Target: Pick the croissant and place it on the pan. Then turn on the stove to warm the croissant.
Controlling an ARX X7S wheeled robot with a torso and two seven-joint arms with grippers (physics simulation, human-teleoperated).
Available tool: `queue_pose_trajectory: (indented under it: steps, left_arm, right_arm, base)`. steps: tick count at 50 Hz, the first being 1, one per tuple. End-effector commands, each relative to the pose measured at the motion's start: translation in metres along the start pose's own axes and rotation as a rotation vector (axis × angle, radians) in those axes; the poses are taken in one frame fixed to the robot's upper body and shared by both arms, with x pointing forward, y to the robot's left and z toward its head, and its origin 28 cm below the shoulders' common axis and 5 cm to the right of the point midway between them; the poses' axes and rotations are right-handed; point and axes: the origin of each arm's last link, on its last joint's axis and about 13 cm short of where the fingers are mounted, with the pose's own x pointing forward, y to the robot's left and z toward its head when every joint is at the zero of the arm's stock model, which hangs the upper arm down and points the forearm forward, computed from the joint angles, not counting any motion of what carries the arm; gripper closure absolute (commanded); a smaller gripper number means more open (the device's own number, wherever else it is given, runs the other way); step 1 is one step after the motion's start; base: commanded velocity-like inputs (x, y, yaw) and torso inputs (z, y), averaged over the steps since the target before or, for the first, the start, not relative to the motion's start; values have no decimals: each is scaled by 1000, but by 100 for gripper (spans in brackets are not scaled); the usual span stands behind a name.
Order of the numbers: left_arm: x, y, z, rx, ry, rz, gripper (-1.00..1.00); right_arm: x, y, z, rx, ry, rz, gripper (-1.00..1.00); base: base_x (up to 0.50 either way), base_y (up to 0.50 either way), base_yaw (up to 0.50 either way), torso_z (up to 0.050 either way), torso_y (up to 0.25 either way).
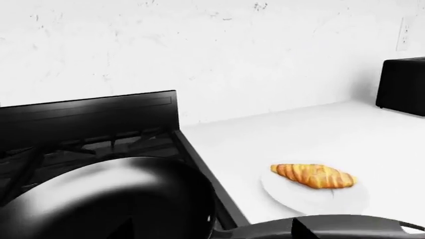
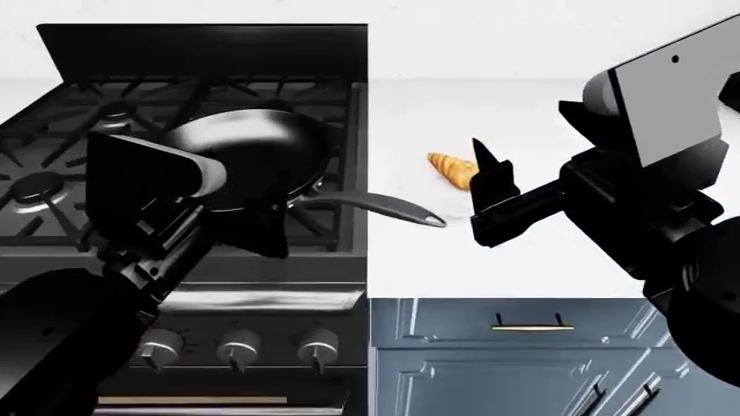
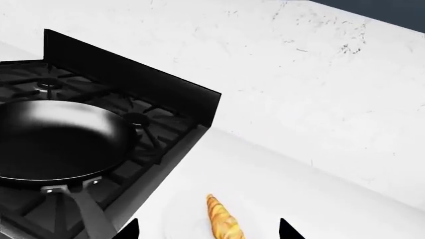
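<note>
The croissant is a small golden crescent lying on a flat white plate on the counter, right of the stove. My right gripper is open and hovers over the croissant, with one fingertip on each side and neither touching it. The black pan sits on the stove's front right burner, and its long handle sticks out over the counter. My left gripper hangs in front of the pan's near left side. It shows only as a dark mass, so how its jaws stand is unclear.
A black toaster stands at the counter's far right by the wall. The stove's raised back panel runs behind the burners. Grey knobs line the stove's front. Blue cabinet drawers sit under the counter.
</note>
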Motion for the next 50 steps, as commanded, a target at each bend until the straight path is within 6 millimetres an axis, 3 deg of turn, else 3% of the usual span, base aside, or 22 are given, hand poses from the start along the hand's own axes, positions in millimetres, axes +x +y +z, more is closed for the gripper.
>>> queue_pose_trajectory:
  steps: [1, 23, 30, 43, 50]
  left_arm:
    - [1, 0, 3, 3, -12, 0, -100]
    - [0, -2, 5, -5, -23, -14, -100]
    - [-1, -2, 5, -12, -25, -23, -100]
    - [-1, 0, 5, -17, -27, -17, -100]
    - [1, 1, 6, -16, -28, -13, -100]
  right_arm:
    - [1, -1, 2, -9, 21, 11, -100]
    - [-1, 0, 7, -19, 19, 25, -100]
    - [1, -3, 8, -38, 78, 44, -100]
    - [37, -36, 17, -24, 245, 183, -100]
    - [59, -48, 11, -4, 302, 240, -100]
  base:
    - [500, 0, 0, 0, 0]
    - [500, 0, 0, 0, 1]
    - [0, 0, 0, 0, 1]
    - [0, 0, 0, 0, 0]
    - [0, 0, 0, 0, 0]
